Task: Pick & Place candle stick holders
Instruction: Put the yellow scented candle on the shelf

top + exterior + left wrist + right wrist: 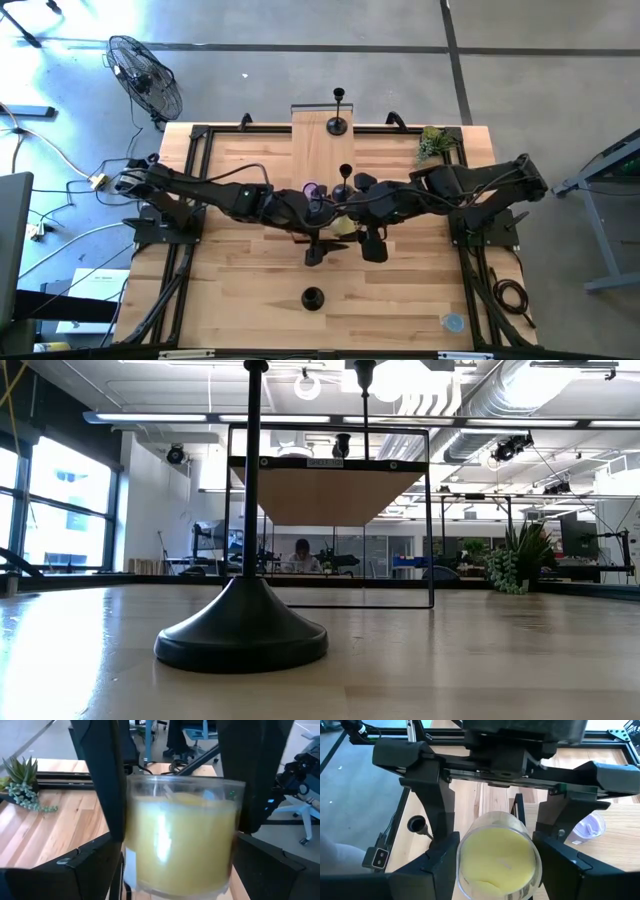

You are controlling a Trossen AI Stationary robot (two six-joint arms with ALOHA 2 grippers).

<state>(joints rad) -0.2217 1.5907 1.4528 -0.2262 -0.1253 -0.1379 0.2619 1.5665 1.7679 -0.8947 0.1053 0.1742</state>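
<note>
A clear glass jar of yellow candle wax [343, 225] is held above the table's middle between both grippers. My left gripper [335, 222] and my right gripper [352, 220] are both shut on it. Three black candle stick holders stand on their disc bases. One [312, 298] is near the front edge and looms large in the low view [242, 635]. One [345, 185] stands just beyond the grippers. One [338, 125] stands on the raised wooden board [322, 150] at the far edge. My left gripper pinches the jar's lower wall [137, 870] between its two fingers, coming level from the table's left side. The jar stands upright in the hold. It does not show at table height in the low view. My right gripper pinches the jar's upper wall near the rim [465, 855], one finger on each side. Its fingers [107, 780] point down from above, and its wrist view looks into the jar's open top. The jar stays upright.
A green plant sprig [435, 143] lies at the far right corner. A small clear cup with purple [310, 190] sits left of the middle holder. A small round thing [453, 322] lies at the near right. Black frame rails run along the table's left and right sides.
</note>
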